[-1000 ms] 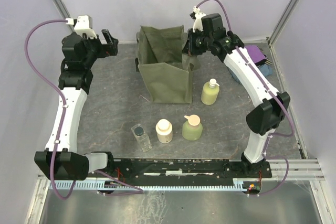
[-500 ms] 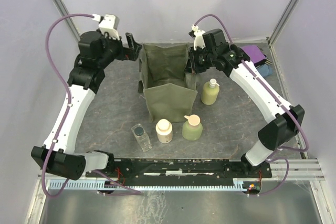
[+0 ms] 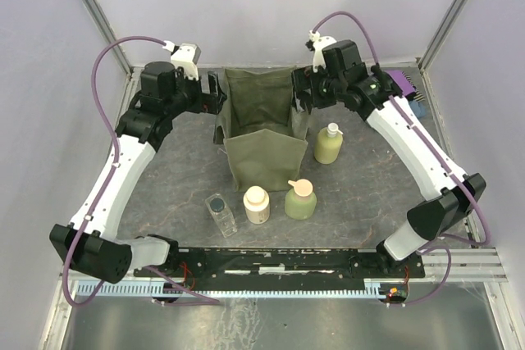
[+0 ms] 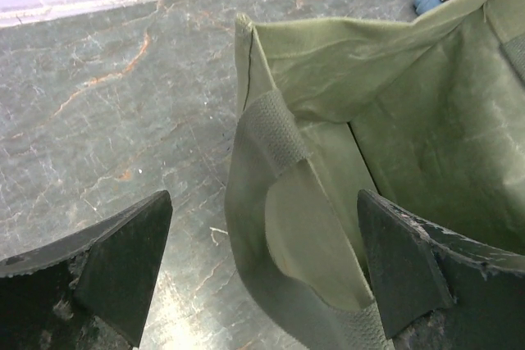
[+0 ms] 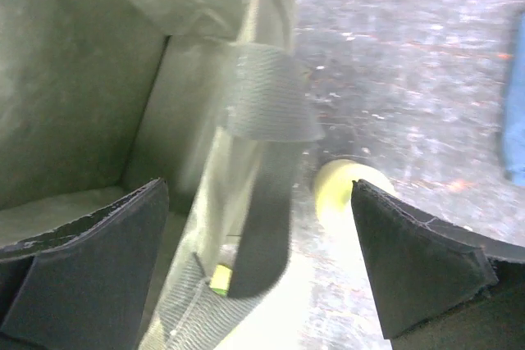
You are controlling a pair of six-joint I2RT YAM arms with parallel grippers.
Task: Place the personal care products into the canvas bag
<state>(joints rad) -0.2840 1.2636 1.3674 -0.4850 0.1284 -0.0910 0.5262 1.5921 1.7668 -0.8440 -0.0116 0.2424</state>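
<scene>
The olive canvas bag (image 3: pixel 261 147) stands open-topped at mid-table. My left gripper (image 3: pixel 216 96) is open at the bag's left rim; in the left wrist view this gripper (image 4: pixel 262 276) straddles the left wall and webbing handle (image 4: pixel 275 125) without pinching them. My right gripper (image 3: pixel 297 106) is open at the right rim, and in its own view it (image 5: pixel 258 272) spans the right handle (image 5: pixel 267 170). The yellow-green pump bottle (image 3: pixel 328 144) stands right of the bag and shows as a yellow-green blur (image 5: pixel 336 194). The round green bottle (image 3: pixel 300 200), cream bottle (image 3: pixel 256 205) and clear square bottle (image 3: pixel 220 212) stand in front.
Folded purple cloth (image 3: pixel 402 81) and blue cloth (image 3: pixel 416 108) lie at the back right corner, behind the right arm. Enclosure walls stand close on all sides. The arms' base rail (image 3: pixel 279 261) runs along the near edge.
My right gripper has opened, letting go of the bag's right side. The left arm swung right to the bag's left rim, still open. The bag's mouth now stands squarer.
</scene>
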